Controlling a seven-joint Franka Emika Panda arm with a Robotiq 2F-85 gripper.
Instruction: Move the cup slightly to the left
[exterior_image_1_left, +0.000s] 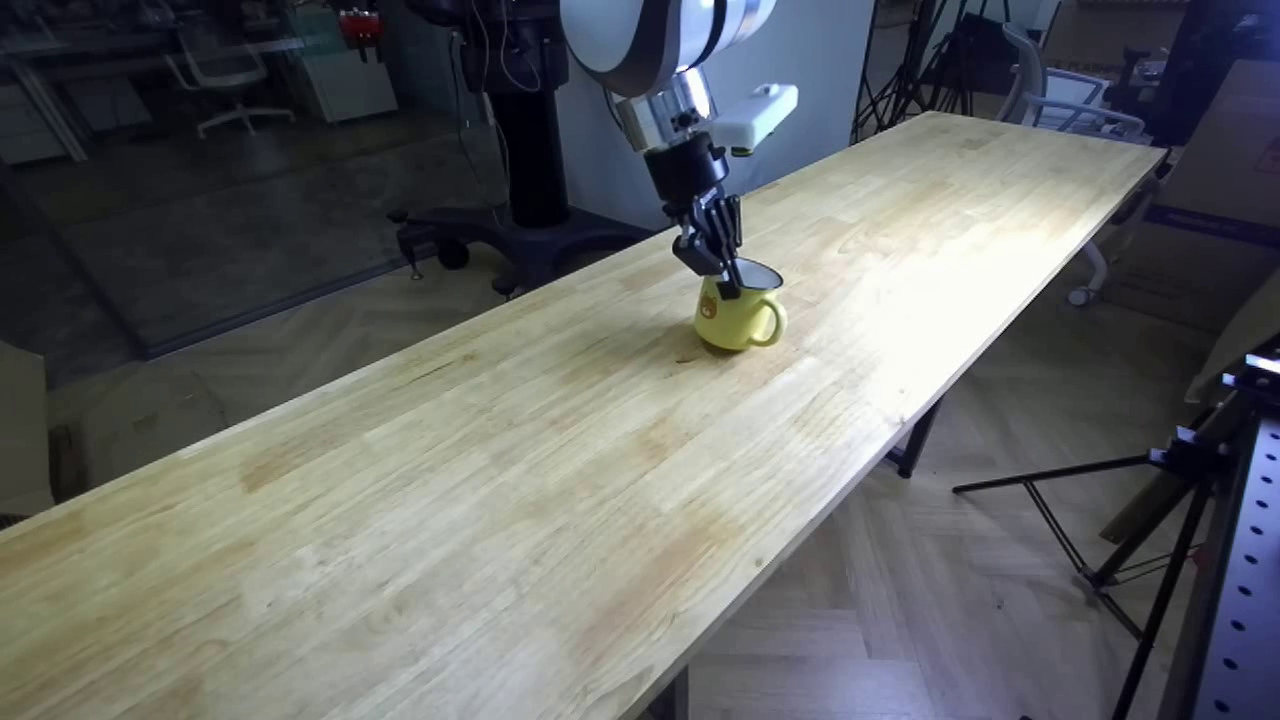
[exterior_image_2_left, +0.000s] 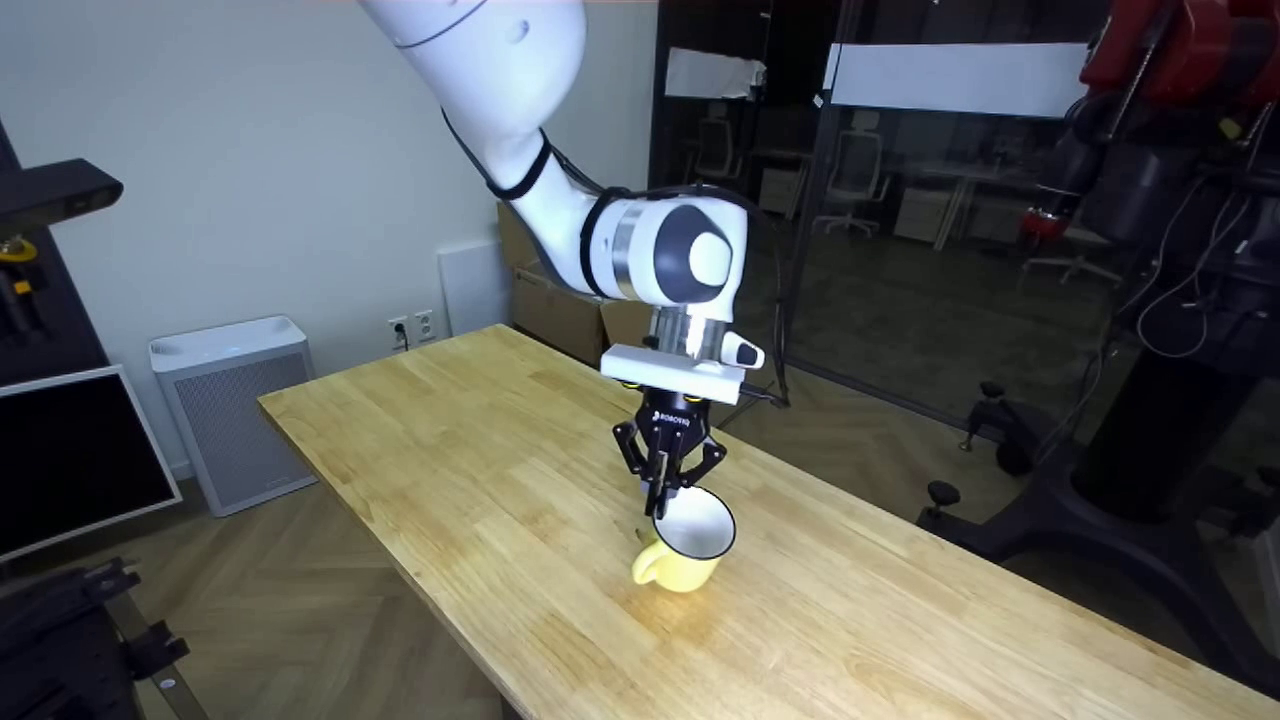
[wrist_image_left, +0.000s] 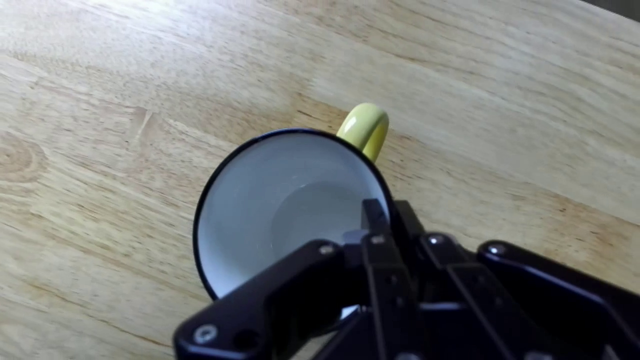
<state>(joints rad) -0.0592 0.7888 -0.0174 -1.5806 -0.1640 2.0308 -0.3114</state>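
On or just above the counter (exterior_image_1_left: 480, 520) (unclear which), in an exterior view, we have the cup (exterior_image_1_left: 732, 325). In an exterior view its handle (exterior_image_2_left: 650, 562) is free. Wrist view: gripper (wrist_image_left: 392, 212) nearly closed, pinching the cup's side. Grasp looks done; leftward shift unconfirmed, release remaining.

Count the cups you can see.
1: a yellow cup, pinched at its rim by the gripper, with the wooden table beneath. Others may be hidden farther back.
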